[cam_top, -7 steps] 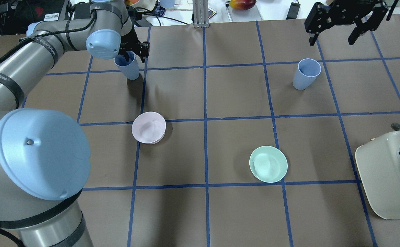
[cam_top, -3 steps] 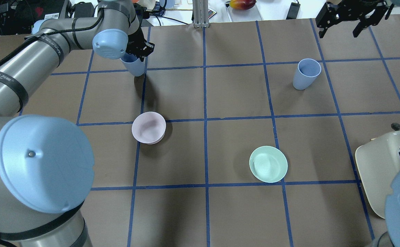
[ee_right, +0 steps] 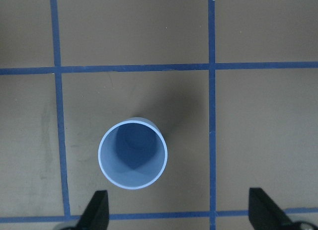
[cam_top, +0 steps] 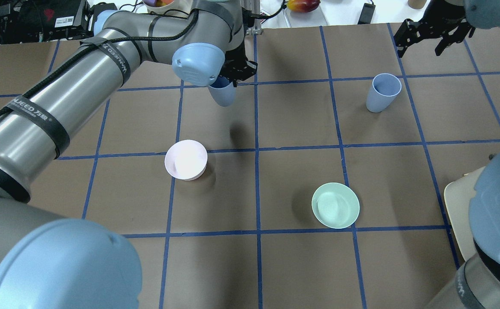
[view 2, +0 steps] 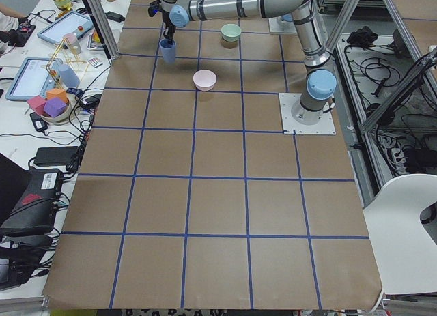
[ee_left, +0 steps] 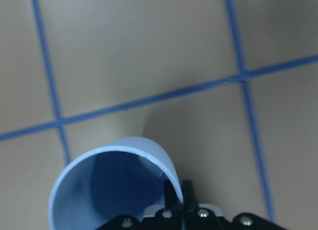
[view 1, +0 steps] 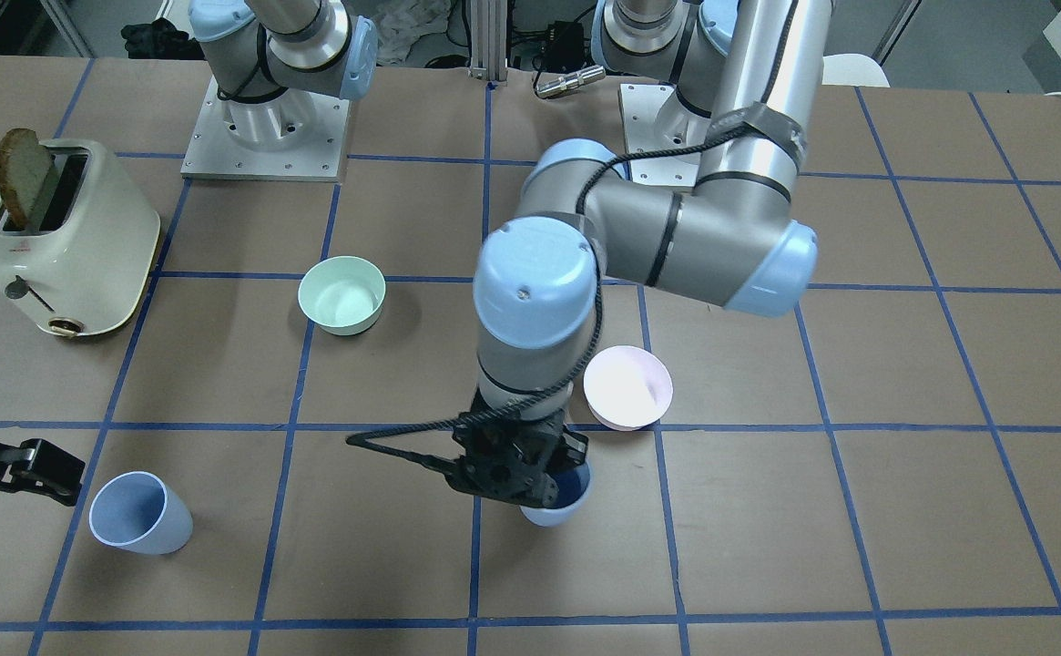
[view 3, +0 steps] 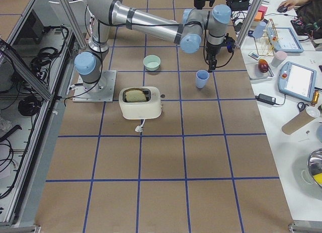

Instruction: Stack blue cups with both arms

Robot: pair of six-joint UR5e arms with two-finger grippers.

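Observation:
My left gripper (cam_top: 234, 71) is shut on the rim of one blue cup (cam_top: 223, 93) and holds it upright above the table, near the far centre. The cup also shows in the front view (view 1: 556, 507) and the left wrist view (ee_left: 113, 190), with one finger inside the rim and one outside. The second blue cup (cam_top: 383, 92) stands upright on the table at the far right. My right gripper (cam_top: 421, 43) is open and empty, above and just beyond it. In the right wrist view the cup (ee_right: 132, 160) sits in front of the spread fingers (ee_right: 97, 212).
A pale pink bowl (cam_top: 186, 159) and a mint-green bowl (cam_top: 335, 205) stand on the brown table with blue tape lines (cam_top: 297, 266). A cream toaster (view 1: 56, 241) holding a slice of toast stands near the right arm's base.
My left arm has lifted its blue cup and carried it to the right, towards the table's centre line. My right gripper has moved lower. The second cup has not moved.

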